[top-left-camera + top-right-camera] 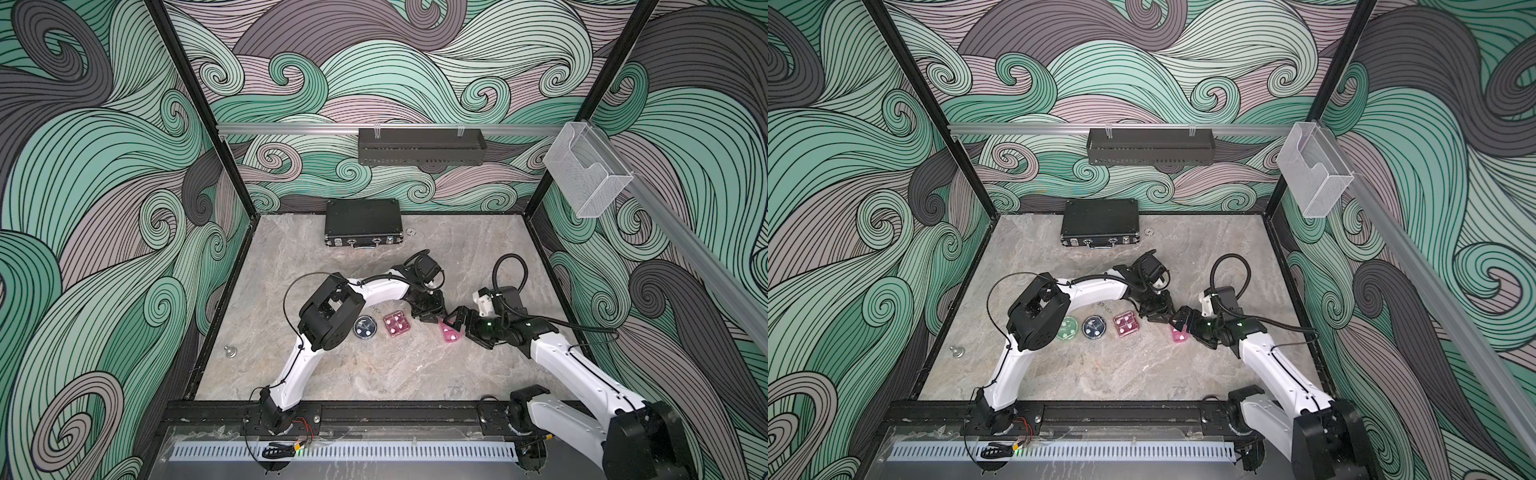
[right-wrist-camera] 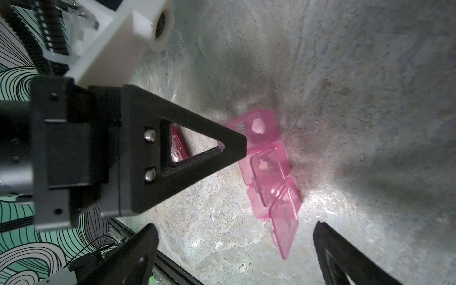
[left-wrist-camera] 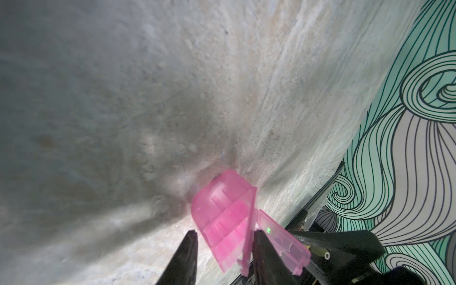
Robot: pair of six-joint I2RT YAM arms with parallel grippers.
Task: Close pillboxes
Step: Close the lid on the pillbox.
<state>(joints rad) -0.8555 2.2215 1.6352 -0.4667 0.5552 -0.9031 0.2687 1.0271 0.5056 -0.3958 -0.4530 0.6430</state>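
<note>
Lid (image 2: 286,222) of translucent light-pink rectangular pillbox (image 2: 269,167) stands open, not yet closed; left gripper (image 3: 225,232) straddles it, grip unclear; right gripper (image 2: 235,225) gapes wide.

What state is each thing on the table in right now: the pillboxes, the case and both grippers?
Rectangular light pink translucent pillbox: at least one lid flap raised.
Square dark pink pillbox: lids unclear.
Round dark blue pillbox: lid unclear.
Round green pillbox: half hidden, unclear.
Black briefcase: shut.
Left gripper: part open, astride the raised flap.
Right gripper: wide open, empty.
</note>
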